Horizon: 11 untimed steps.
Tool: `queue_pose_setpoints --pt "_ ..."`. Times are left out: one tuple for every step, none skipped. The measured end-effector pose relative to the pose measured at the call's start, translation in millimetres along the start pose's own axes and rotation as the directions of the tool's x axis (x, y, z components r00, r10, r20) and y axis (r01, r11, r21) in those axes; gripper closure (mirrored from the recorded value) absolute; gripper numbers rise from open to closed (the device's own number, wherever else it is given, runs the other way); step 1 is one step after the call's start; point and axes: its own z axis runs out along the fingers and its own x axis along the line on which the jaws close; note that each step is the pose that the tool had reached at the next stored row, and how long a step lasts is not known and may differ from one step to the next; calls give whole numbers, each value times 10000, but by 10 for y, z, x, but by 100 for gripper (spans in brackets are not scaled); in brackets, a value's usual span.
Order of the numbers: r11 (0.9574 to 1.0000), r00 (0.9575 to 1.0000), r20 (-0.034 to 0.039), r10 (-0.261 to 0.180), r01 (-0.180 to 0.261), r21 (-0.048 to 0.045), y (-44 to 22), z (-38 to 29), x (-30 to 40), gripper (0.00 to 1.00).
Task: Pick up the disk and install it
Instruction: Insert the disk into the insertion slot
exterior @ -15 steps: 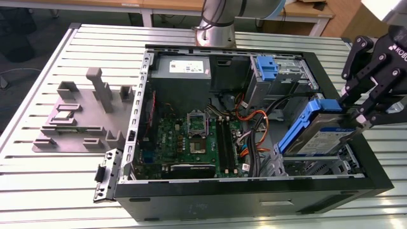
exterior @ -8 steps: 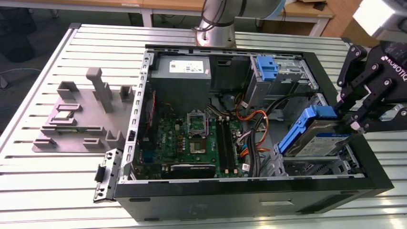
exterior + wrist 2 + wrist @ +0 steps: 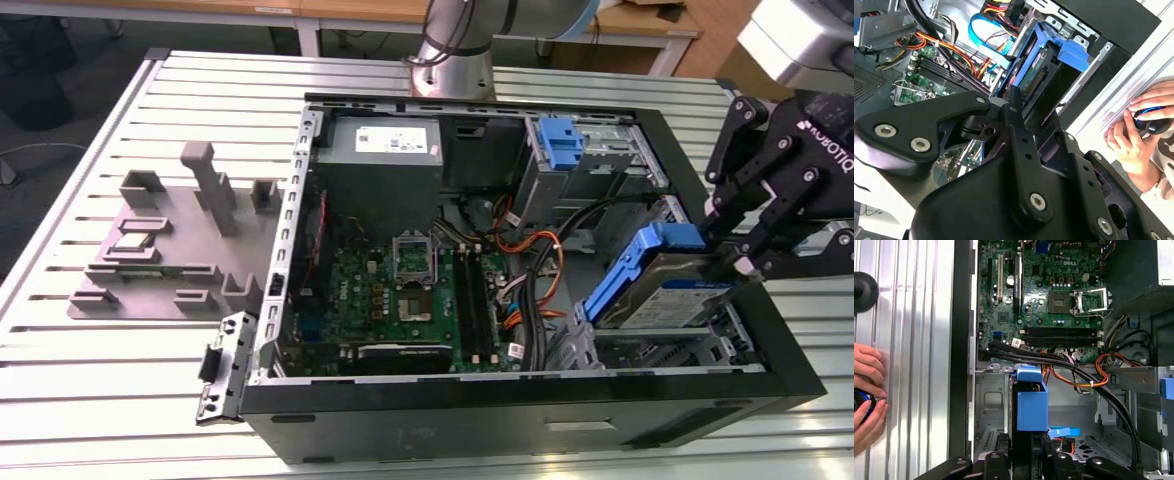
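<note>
Claw (image 3: 737,262) pinched the disk (image 3: 661,295) by its flat faces, though its own black links hid the contact in the second wrist view. The disk stood tilted in the case (image 3: 534,395), by the near corner on the exterior view's right, its lower end hidden behind bay metal. Cables (image 3: 534,270) ran toward the board (image 3: 400,290). Over the bench (image 3: 107,360) beside the case, a hand (image 3: 866,390), partly cut off, cupped something dark and unclear.
</note>
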Motion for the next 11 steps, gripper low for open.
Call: queue_pose_setpoints --pt "10000 10000 2 0 0 0 0 1 0 64" --pt "10000 10000 1 0 0 0 0 1 0 64" --pt "10000 10000 3 0 0 -1 0 3 0 58" --pt "10000 10000 2 0 0 0 0 4 0 58" --pt "10000 10000 2 0 0 1 0 4 0 58" --pt "10000 10000 9 0 0 14 3 13 0 58" --pt "10000 10000 13 -4 4 34 11 26 0 58" --pt "10000 10000 16 -10 10 49 23 42 1 58" --pt "10000 10000 18 -19 19 67 36 58 2 58" --pt "10000 10000 19 -30 30 84 48 74 2 58" --pt "9999 10000 19 -40 40 102 59 90 3 58"
